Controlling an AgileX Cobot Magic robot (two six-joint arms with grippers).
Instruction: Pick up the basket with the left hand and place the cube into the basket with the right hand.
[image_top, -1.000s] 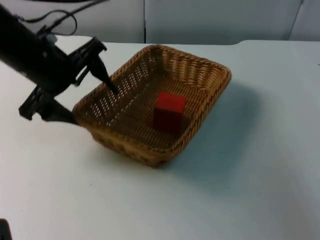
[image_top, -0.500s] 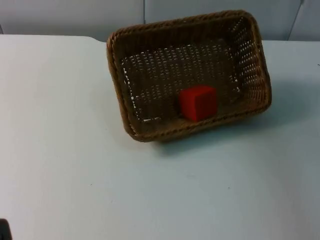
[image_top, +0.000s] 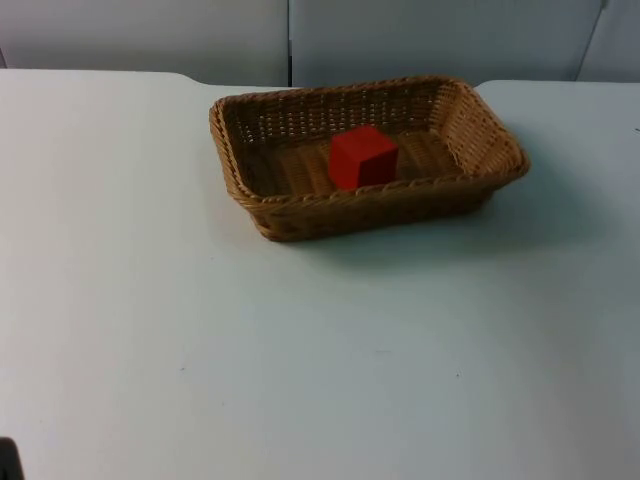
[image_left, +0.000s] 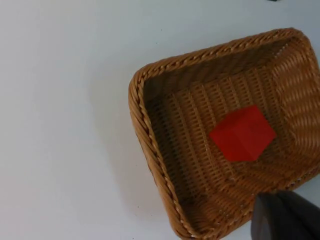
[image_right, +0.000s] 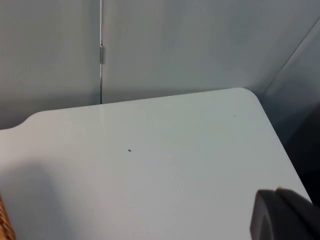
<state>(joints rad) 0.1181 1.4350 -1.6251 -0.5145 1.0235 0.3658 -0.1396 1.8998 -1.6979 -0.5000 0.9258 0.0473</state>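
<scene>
One wicker basket (image_top: 365, 160) sits on the white worktop (image_top: 300, 350), toward its far edge and close to the grey partition wall (image_top: 400, 35). Its long sides run roughly parallel to that far edge, and it rests flat on its base. Inside it lies the red cube (image_top: 362, 157), on the woven floor near the middle, with one corner turned toward the basket's near wall. The cube touches the floor only and stands apart from all four walls.

From the left wrist view, the basket (image_left: 225, 135) is seen from above, with the cube (image_left: 243, 133) lying on the weave near the middle of the floor. A dark fingertip of the left gripper (image_left: 285, 217) stands over the basket's rim at one side, well apart from the cube; whether its fingers are spread or closed cannot be told, and it has hold of nothing that can be seen.

From the right wrist view, a dark fingertip of the right gripper (image_right: 282, 215) stands over bare worktop (image_right: 150, 170) near a rounded far corner, by the partition wall (image_right: 175, 45). A sliver of the basket's rim (image_right: 4, 222) shows well apart from that fingertip. How far this gripper is open cannot be told either.

Nothing lies between the basket and the near edge of the worktop.
</scene>
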